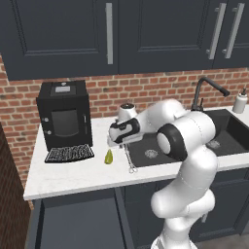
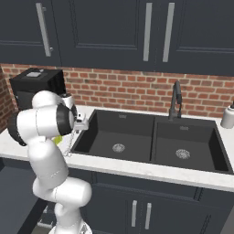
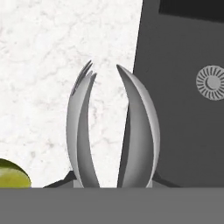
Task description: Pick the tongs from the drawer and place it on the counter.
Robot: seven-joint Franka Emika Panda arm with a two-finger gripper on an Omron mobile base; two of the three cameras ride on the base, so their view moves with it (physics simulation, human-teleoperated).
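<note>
The tongs (image 1: 129, 161) are held over the white counter (image 1: 73, 175), just beside the black sink (image 1: 194, 141) and near the green pear (image 1: 109, 156). Finger spread cannot be told. Risk: tongs nudged into the sink

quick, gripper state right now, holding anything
Gripper: shut on the tongs, over the counter beside the sink.

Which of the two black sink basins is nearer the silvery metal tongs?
The left basin, farther from the faucet; the silvery metal tongs are held over the white counter along its rim.
</note>
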